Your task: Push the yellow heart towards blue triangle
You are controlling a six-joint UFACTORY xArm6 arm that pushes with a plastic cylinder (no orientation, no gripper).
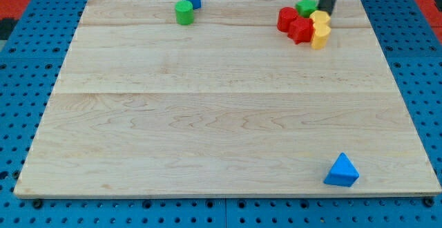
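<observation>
my tip just behind yellow hexagon, red blocks beside

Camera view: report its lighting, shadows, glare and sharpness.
Camera view: even, soft light, with no strong glare on the wooden board; the blue triangle throws only a faint shadow; block edges are slightly soft, so shapes in the cluster by my tip, such as the yellow heart, are hard to make out.

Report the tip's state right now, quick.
My tip: no fingers, holds nothing; at the view's top right, by the yellow hexagon.
</observation>
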